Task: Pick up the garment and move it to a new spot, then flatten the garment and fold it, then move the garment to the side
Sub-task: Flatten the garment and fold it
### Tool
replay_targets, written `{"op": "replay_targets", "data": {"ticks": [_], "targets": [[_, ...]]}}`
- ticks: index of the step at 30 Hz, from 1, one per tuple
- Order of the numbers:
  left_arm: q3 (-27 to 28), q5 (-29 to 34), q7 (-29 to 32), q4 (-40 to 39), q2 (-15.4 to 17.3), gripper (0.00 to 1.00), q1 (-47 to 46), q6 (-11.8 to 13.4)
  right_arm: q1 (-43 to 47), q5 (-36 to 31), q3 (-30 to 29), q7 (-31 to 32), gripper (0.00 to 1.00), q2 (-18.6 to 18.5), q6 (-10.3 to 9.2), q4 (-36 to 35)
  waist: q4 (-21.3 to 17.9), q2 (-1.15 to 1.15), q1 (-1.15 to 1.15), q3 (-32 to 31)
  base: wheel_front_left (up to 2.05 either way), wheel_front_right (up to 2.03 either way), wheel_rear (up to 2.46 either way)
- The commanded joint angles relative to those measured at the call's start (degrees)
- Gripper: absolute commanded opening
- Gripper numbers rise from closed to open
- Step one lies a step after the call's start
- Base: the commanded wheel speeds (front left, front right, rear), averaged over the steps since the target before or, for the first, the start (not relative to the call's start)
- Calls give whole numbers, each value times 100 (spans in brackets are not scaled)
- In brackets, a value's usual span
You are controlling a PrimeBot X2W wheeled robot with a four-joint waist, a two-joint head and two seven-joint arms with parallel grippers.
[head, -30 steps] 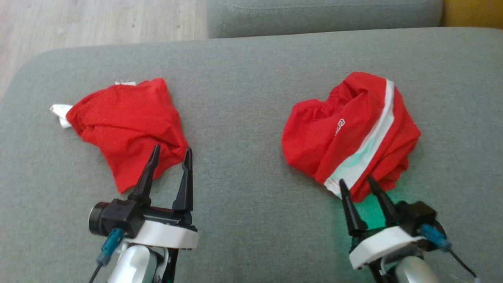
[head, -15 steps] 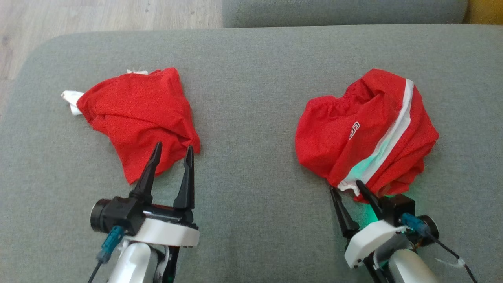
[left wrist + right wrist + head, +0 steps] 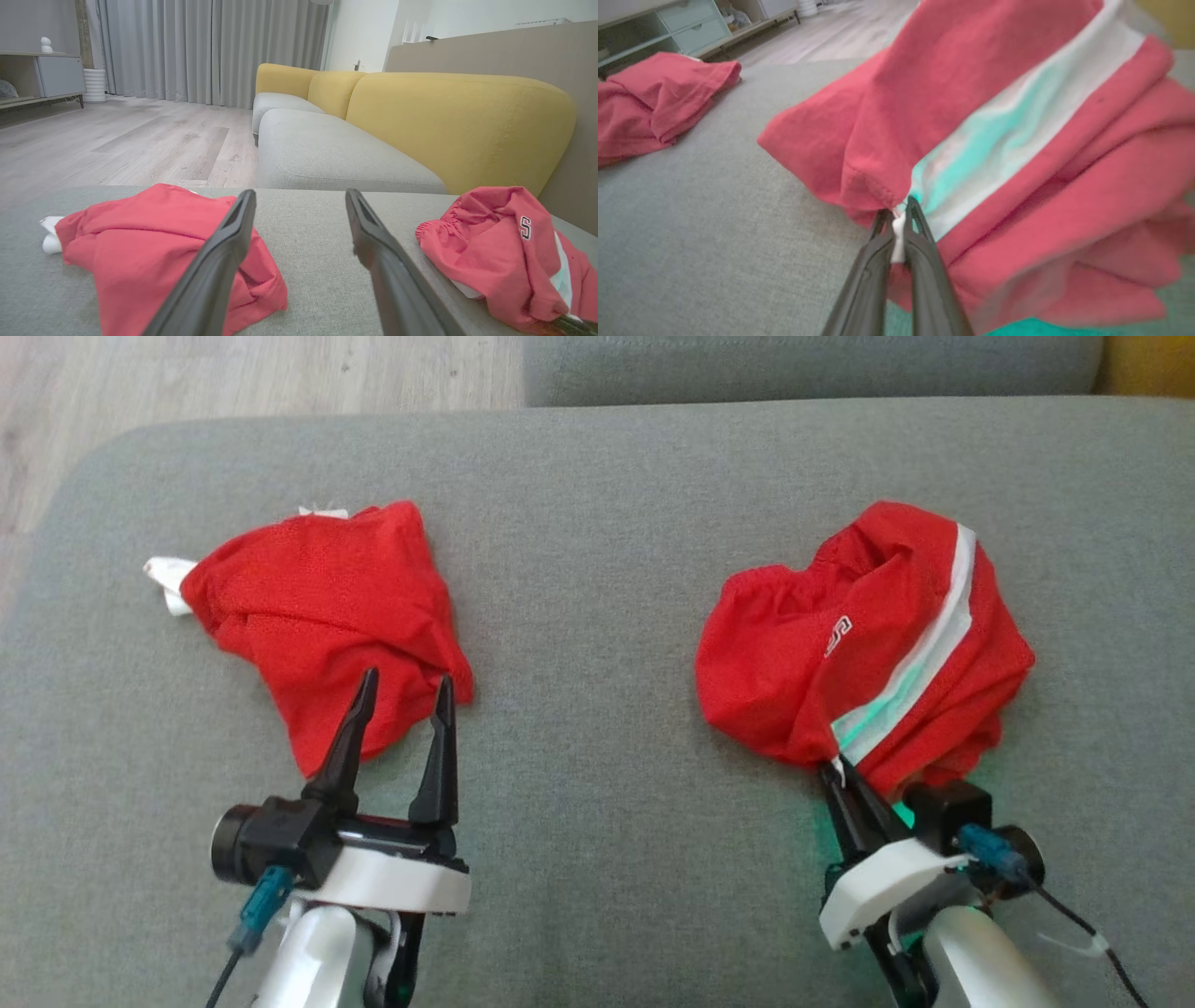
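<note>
Two crumpled red garments lie on the grey cushion. The right garment point(image 3: 864, 639), red shorts with a white side stripe and an elastic waistband, has its near hem pinched in my right gripper point(image 3: 834, 767), which is shut on the white stripe's edge; the right wrist view shows the cloth point(image 3: 994, 116) caught between the closed fingertips point(image 3: 900, 219). The left garment point(image 3: 317, 607), plain red with a white bit at its far left, lies under the tips of my left gripper point(image 3: 403, 683), which stands open above its near corner. The left wrist view shows both garments, left point(image 3: 154, 242) and right point(image 3: 504, 247).
The grey cushion point(image 3: 597, 569) ends at a rounded left edge with wooden floor point(image 3: 233, 373) beyond. A second grey seat point(image 3: 322, 154) and yellow backrest point(image 3: 458, 126) stand behind. Bare cushion lies between the two garments.
My right gripper has shut on the hem of the right garment and pulled the cloth slightly. The left gripper stays open in place. The camera shifted slightly.
</note>
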Motion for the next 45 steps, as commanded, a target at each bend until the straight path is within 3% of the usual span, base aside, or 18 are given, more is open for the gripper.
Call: {"op": "replay_targets", "data": {"ticks": [1, 11, 19, 34, 40, 45], "targets": [[212, 51, -54, -145, 2, 100, -200, -29, -187, 35, 107, -102, 0, -17, -4, -218, -20, 0, 0, -51, 0, 0, 0], [253, 34, -54, -141, -38, 100, -4, -10, -186, 280, -182, -250, 0, -17, -4, -1580, -147, 0, 0, -399, 0, 0, 0], [181, 11, -55, -142, -49, 100, 28, -21, -650, 105, -272, 246, 0, -17, -4, -2545, -59, 0, 0, -546, 0, 0, 0], [70, -165, -55, -218, -52, 100, 127, 105, -3095, -81, 230, 837, 0, -17, -4, -2415, 290, 0, 0, -699, 0, 0, 0], [97, -144, -55, -271, -53, 100, 163, 120, -3019, -358, -337, 1063, 0, -17, -4, -2646, 271, 0, 0, -675, 0, 0, 0], [163, -56, -55, -293, -53, 100, 173, 88, -2706, -409, -473, 1272, 0, -41, -4, -3078, 88, 0, 0, -591, 0, 0, 0]]}}
